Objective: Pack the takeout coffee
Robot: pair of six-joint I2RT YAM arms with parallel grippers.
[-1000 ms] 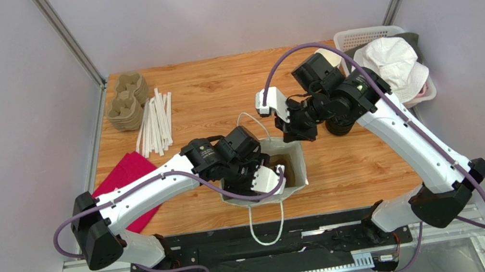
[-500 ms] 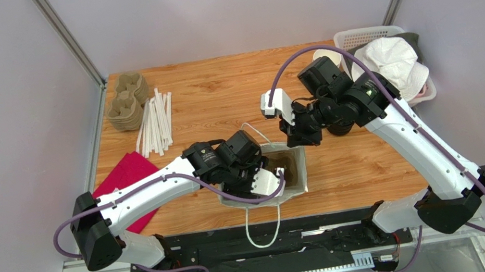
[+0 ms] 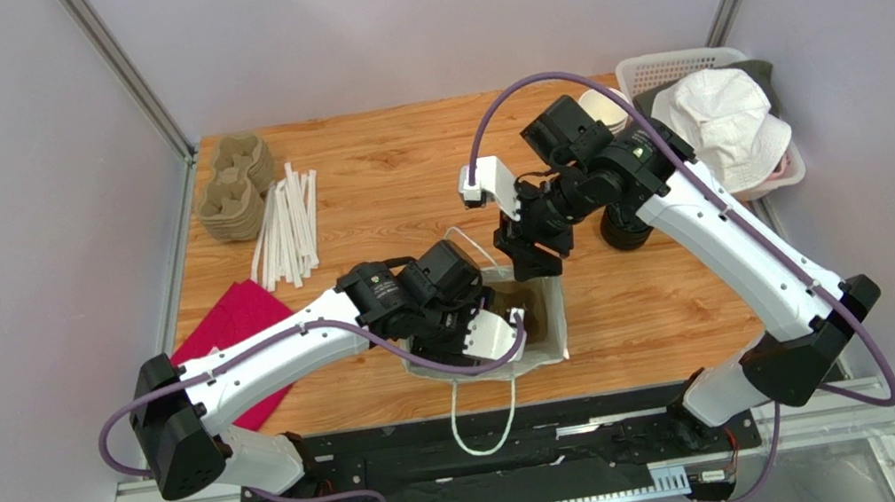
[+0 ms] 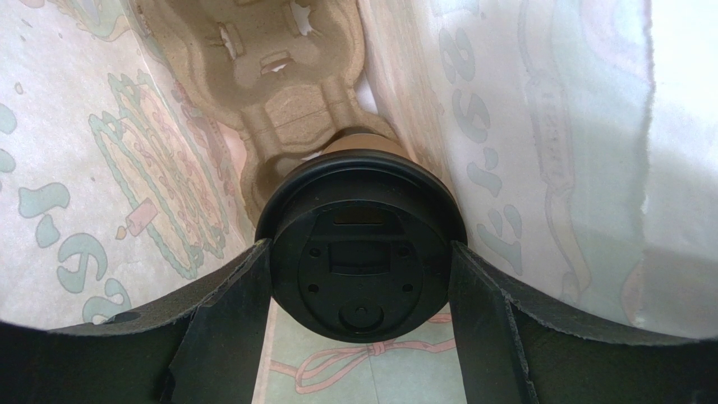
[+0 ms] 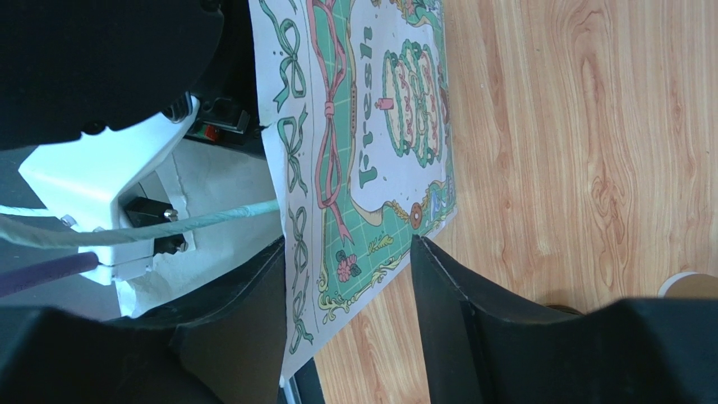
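The takeout coffee, a brown cup under a round black lid, sits inside the printed paper bag in a pulp cup carrier on the bag's floor. My left gripper reaches down into the bag, and both fingers press the sides of the lid. In the top view the left gripper fills the bag's mouth. My right gripper stands open astride the bag's far wall, with the paper between its spread fingers. From above, the right gripper sits at the bag's back rim.
A stack of pulp carriers and white straws lie at the back left, with a red napkin nearer. A white basket holding white cloth stands back right. A round black object sits under the right arm.
My right gripper has gone from shut to open at the bag's rim and has shifted slightly left. The left gripper has kept its grip and place.
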